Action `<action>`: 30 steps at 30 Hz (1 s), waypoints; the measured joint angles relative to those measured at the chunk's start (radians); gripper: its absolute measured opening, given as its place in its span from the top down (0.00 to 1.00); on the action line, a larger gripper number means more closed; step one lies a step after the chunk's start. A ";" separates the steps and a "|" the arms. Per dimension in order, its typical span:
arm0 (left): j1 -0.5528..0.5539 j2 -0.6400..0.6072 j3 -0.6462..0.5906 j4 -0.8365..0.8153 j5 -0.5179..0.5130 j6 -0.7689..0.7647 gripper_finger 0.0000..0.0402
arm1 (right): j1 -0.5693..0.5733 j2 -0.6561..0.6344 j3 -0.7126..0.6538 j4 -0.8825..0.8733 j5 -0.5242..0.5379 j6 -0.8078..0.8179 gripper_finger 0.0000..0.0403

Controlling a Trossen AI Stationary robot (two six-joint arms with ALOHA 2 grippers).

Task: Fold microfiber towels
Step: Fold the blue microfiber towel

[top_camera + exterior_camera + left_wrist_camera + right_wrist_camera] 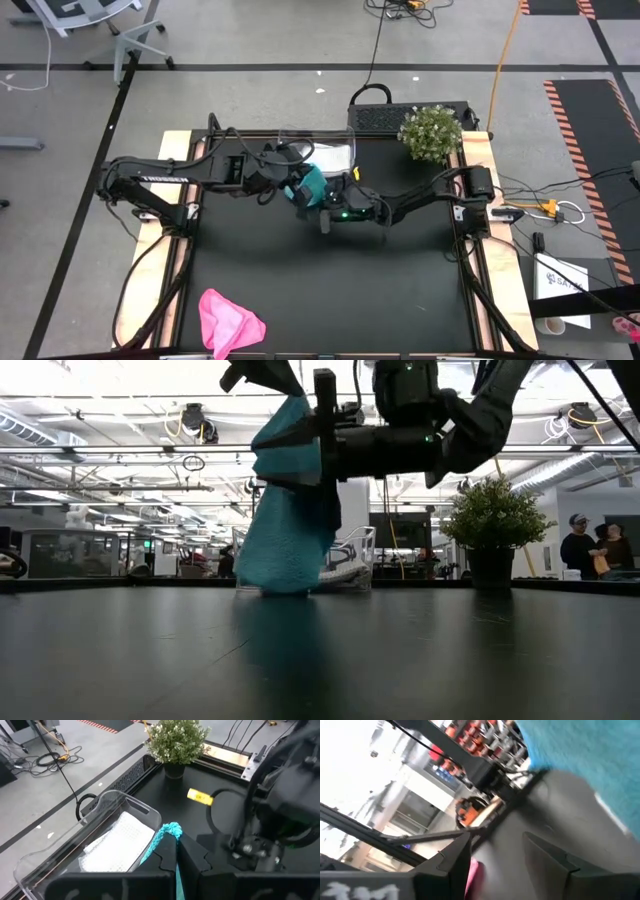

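Overhead, the left gripper (288, 183) held the soft teal microfiber towel (310, 186) above the rear middle of the black table (330, 290), its fingers pressed together on the cloth, while the right gripper (326, 212) sat just beside the towel with its fingers spread and nothing between them. The bright pink microfiber towel (228, 322) lay crumpled near the front edge, well apart from both arms, and the broad bare mat between looked like ample room to lay a cloth flat. From table height, the teal towel (288, 510) hung in a long drape from its pinched top, its lower edge touching or nearly touching the surface, probably so it could straighten before folding. Through the left wrist camera, teal cloth (165, 837) rose between the closed fingers, and the pale grey-white microfiber towel (120, 842) rested inside the clear plastic tub (55, 855) near the small potted plant (176, 742). The right wrist camera showed parted fingers, empty, with teal cloth (585, 755) just beyond them.
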State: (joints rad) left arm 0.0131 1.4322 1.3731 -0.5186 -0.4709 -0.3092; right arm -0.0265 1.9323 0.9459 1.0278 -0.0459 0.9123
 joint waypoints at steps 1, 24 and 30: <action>0.001 0.002 0.000 -0.001 0.000 0.000 0.99 | 0.000 0.000 0.000 0.011 0.002 0.000 0.58; 0.000 0.002 -0.001 -0.082 0.163 -0.014 0.99 | -0.011 -0.478 0.001 -0.725 -0.182 -0.285 0.59; 0.000 0.002 -0.001 -0.062 0.209 -0.037 0.99 | -0.013 -0.584 0.001 -0.921 0.098 -0.511 0.59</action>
State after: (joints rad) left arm 0.0135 1.4345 1.3724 -0.5803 -0.2616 -0.3462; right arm -0.0400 1.3479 0.9466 0.1067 0.0519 0.4015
